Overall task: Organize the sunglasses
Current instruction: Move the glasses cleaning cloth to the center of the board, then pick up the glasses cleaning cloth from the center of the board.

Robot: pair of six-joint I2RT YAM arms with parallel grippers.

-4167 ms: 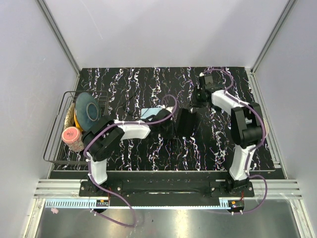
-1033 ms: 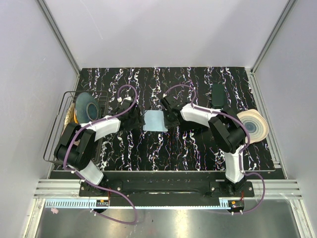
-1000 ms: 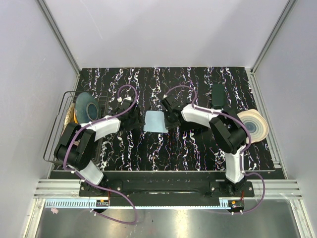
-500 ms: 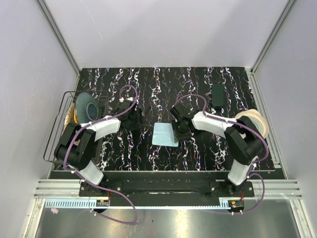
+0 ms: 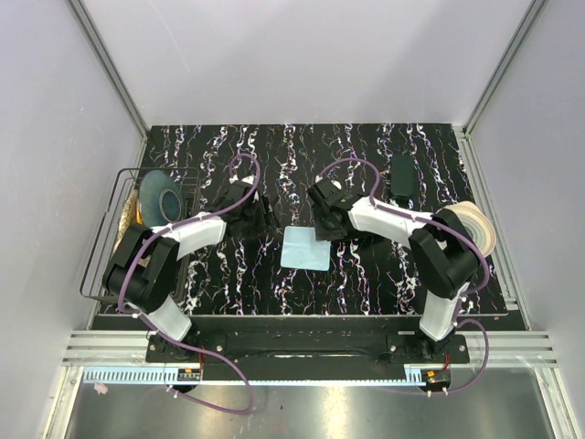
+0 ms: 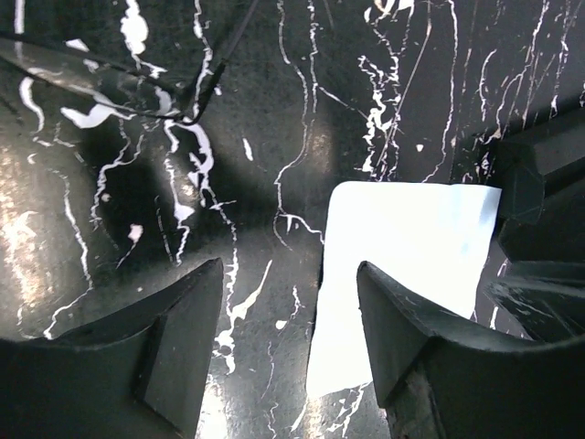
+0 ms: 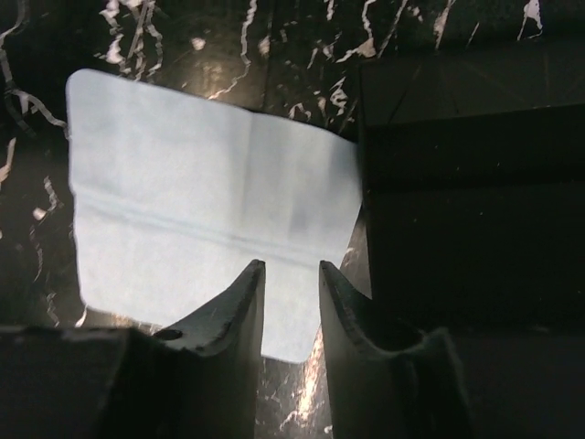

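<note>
Count: one light-blue cloth, one flat black case just beside it, one dark oval case far right, one white ringed disc. One wire basket with one blue-grey dish and one yellow item; a beige patterned item also shows in it. One pair of sunglasses, only partly visible.

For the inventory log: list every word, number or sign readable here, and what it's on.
No text is readable.
The pale strip along the near edge: fine markings, too small to read.
The small tag beside it: too blurred to read.
The blue cloth and the dark case: no print visible.
</note>
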